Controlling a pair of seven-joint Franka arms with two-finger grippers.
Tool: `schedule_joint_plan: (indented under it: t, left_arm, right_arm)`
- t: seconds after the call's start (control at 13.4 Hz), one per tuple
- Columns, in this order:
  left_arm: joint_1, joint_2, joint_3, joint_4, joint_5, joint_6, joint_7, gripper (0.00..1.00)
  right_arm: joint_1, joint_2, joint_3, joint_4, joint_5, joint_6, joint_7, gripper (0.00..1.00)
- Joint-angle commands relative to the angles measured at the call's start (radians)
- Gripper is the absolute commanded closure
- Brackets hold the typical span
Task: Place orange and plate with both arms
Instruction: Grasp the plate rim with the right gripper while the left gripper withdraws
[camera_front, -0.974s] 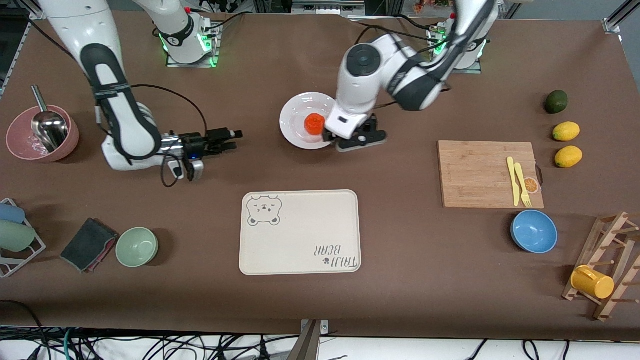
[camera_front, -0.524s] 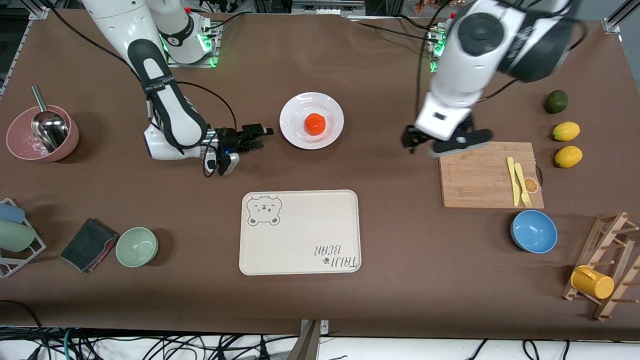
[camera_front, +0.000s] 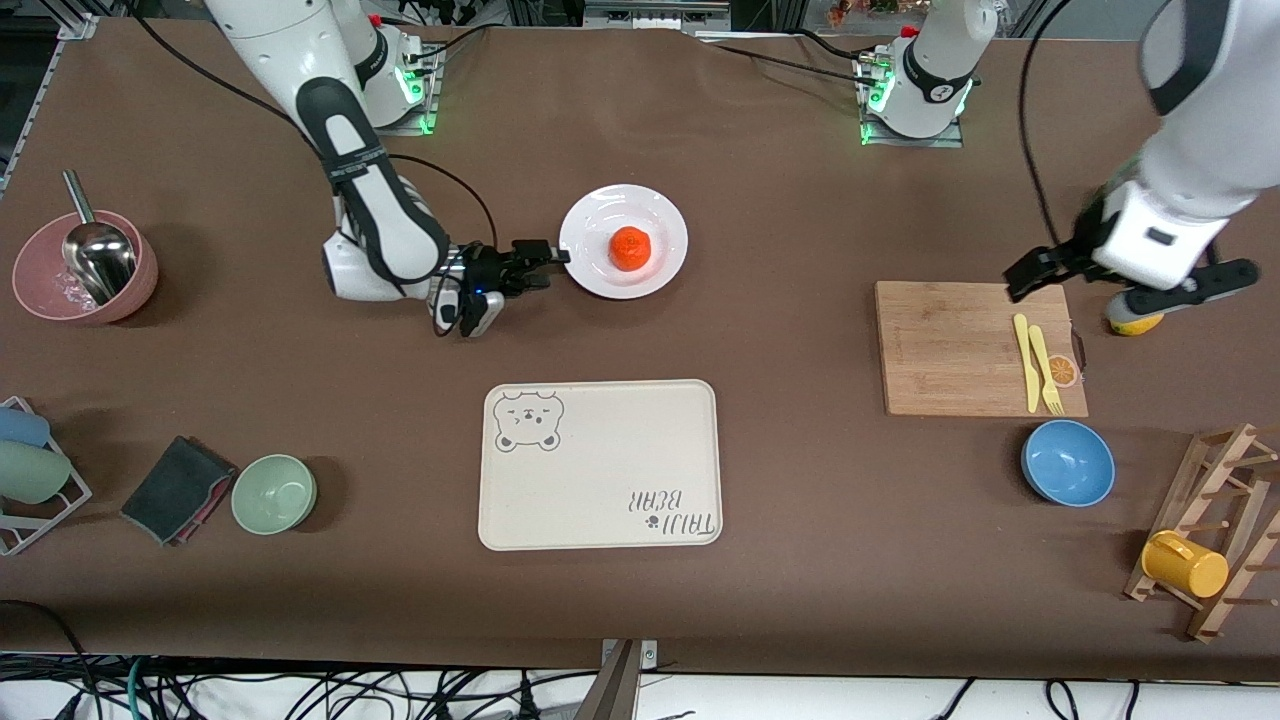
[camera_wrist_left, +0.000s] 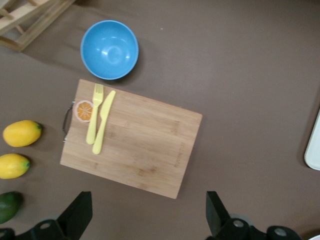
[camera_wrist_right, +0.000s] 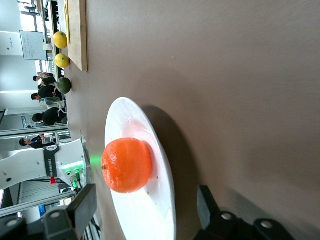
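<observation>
Brown-covered bench (camera_front: 800, 560). Glossy white plate (camera_front: 660, 215) sits toward the edge by the robot bases, holding the small red-orange orange (camera_front: 630, 247) at centre. Right pincer (camera_front: 545, 262), fingers open, straddles the plate's rim. Left pincer (camera_front: 1125, 280), open and empty, hangs over the cutting board's (camera_front: 960, 350) corner.

The left arm (camera_front: 1190, 190) is covering most of the lemons at the front view's right, leaving one yellow sliver (camera_front: 1135, 324) showing. The plate (camera_wrist_right: 150, 200) is running off the right wrist view's bottom edge. A white tray corner (camera_wrist_left: 314, 150) is poking in at the left wrist view's right edge.
</observation>
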Motion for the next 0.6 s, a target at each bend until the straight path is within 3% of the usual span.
schedule_joint_plan:
  t: [0.0,0.07,0.22,0.37,0.52]
  left_arm:
    - [-0.005,-0.044,0.022,0.008,-0.019,-0.065,0.039,0.00]
    - [-0.005,-0.044,0.020,0.023,-0.019,-0.106,0.036,0.00]
    - [-0.005,-0.044,0.016,0.045,-0.019,-0.154,0.046,0.00]
    - [-0.005,-0.042,0.008,0.077,-0.019,-0.240,0.149,0.00]
    - [-0.005,-0.045,0.005,0.087,-0.030,-0.301,0.186,0.00]
  right_arm:
    - [0.024,0.037,-0.005,-0.024,0.122,0.008,-0.140,0.20]
    - [0.028,0.055,-0.005,-0.026,0.138,0.003,-0.181,0.32]
    - [0.030,0.063,-0.005,-0.026,0.143,0.003,-0.191,0.66]
    - [0.030,0.062,-0.005,-0.024,0.143,0.003,-0.189,0.94]
    - [0.031,0.062,-0.005,-0.024,0.143,0.002,-0.189,1.00]
